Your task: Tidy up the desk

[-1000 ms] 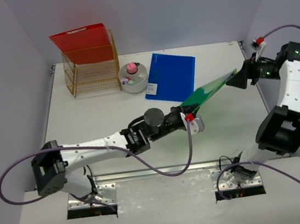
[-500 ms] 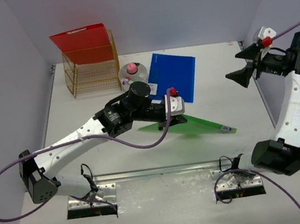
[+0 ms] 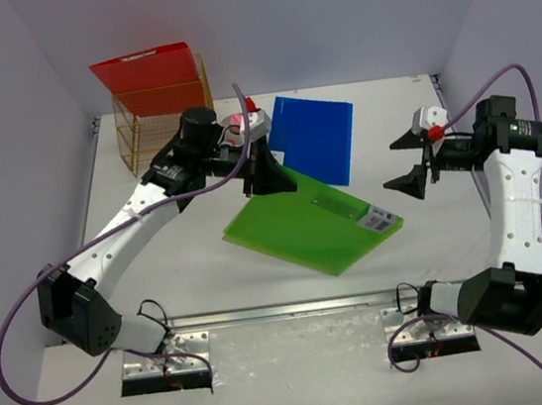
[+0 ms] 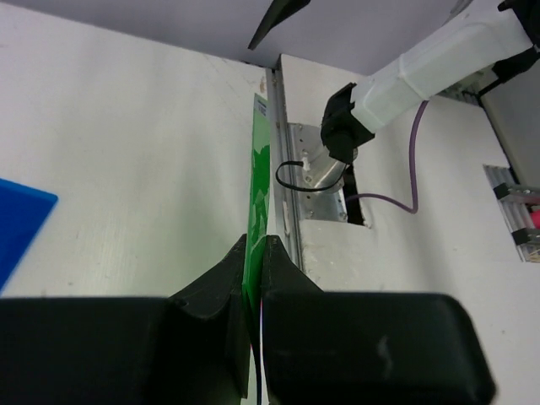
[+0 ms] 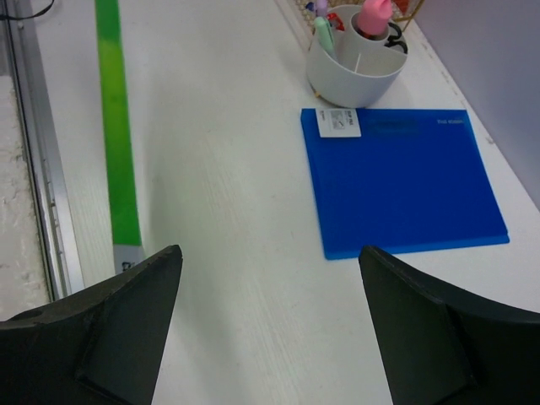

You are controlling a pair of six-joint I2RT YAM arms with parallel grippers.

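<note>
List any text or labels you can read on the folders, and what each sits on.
Nothing is legible.
White sticker on the blue folder: print too small to read.
Corner lettering on the blue folder: blurred.
Barcode-like label on the green folder: unreadable.

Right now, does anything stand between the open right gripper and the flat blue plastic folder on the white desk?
Nothing visible. The right gripper faces the blue plastic folder across bare white desk; the green folder is off to one side.

Matt white desk (image 3: 435, 236), smooth plastic green folder (image 3: 304, 223) and blue folder (image 3: 314, 137), metal wire rack (image 3: 158, 137).
</note>
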